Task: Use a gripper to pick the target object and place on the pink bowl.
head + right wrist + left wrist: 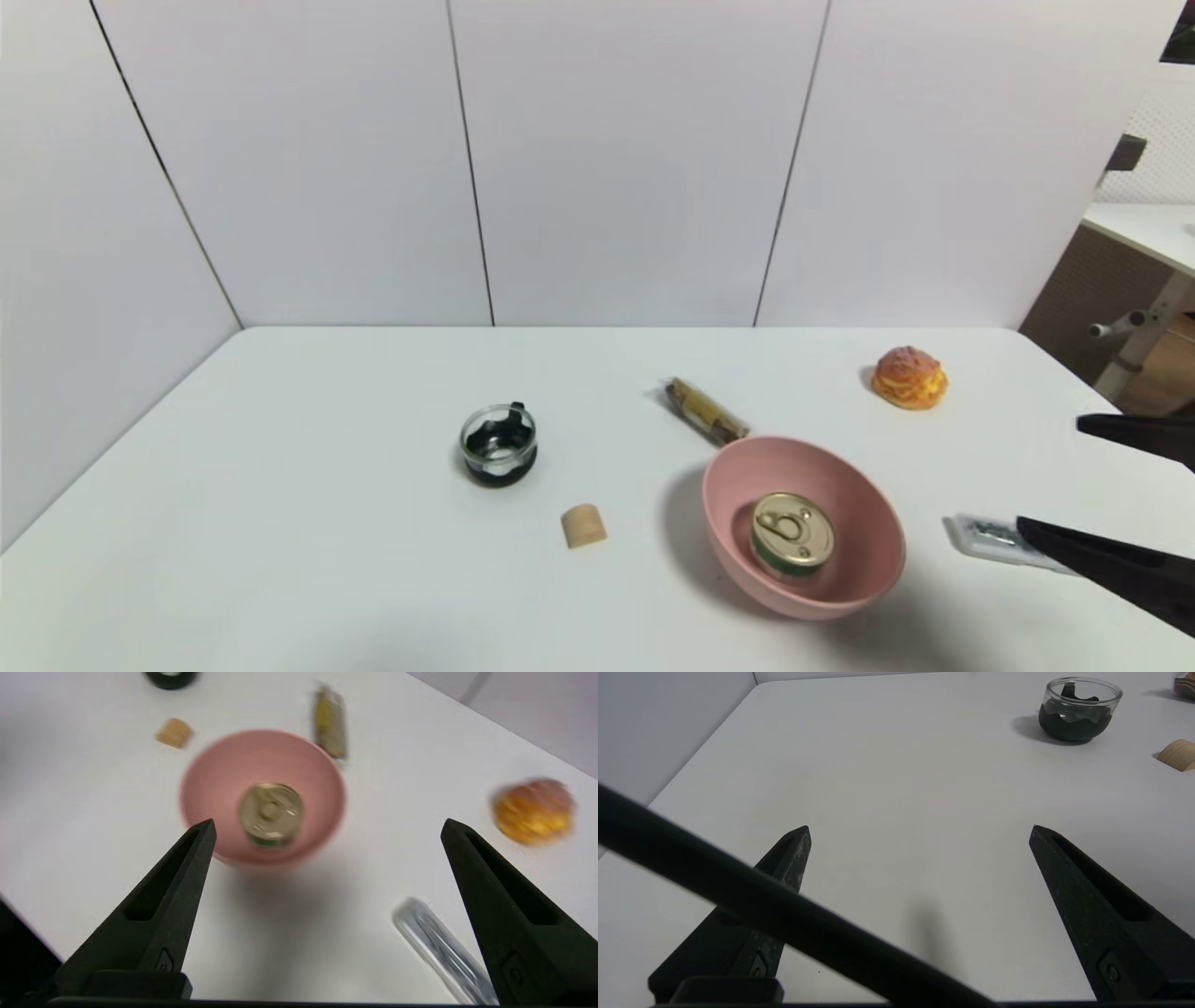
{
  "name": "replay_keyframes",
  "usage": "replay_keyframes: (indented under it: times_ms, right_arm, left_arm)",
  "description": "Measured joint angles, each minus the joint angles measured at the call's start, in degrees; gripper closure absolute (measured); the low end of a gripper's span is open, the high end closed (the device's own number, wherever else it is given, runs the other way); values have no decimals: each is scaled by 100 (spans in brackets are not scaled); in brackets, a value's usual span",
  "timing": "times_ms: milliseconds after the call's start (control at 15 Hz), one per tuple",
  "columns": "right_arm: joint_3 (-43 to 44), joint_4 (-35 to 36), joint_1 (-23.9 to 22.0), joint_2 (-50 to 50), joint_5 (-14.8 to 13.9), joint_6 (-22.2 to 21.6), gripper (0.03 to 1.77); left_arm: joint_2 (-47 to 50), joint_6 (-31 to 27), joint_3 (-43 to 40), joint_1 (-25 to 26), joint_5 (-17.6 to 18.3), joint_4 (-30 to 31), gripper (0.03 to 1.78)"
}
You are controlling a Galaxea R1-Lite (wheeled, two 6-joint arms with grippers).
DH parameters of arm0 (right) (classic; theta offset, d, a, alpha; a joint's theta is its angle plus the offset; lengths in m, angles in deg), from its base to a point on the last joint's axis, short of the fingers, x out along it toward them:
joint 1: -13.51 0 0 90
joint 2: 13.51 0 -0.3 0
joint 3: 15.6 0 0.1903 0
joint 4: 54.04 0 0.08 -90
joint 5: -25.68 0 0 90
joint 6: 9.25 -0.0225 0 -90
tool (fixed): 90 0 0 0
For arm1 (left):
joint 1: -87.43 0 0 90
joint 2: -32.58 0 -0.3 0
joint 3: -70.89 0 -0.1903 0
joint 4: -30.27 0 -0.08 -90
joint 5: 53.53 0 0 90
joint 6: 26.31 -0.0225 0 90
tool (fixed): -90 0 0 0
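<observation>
The target object, a squat tin can (pixel 792 534) with a gold pull-tab lid, sits upright inside the pink bowl (pixel 840 476) at the table's front right. The right wrist view shows the can (pixel 270 812) low in the bowl (pixel 215 779), with a strip of green label showing. My right gripper (pixel 1047 474) hangs to the right of the bowl, clear of it. It is open (pixel 328 823) and holds nothing. The left gripper (pixel 920 828) is also open, over bare table at the left, outside the head view.
A black-and-clear glass cup (pixel 499 446) and a tan half-round wooden block lie left of the bowl. A brown wrapped stick (pixel 707 412) lies just behind it. An orange bun (pixel 909 377) sits at the back right. A flat clear plastic case lies under my right gripper.
</observation>
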Motion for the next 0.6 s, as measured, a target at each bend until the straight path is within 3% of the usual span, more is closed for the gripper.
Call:
replay_keyframes:
  times_ms: [267,600]
  right_arm:
    - [-1417,422,-413,1588,-981,-295,12]
    - [-3082,756,-683,3220,-1201,-869,11]
  left_arm:
    - [0,0,0,0,0,0,12]
    - [0,2,0,0,0,0,12]
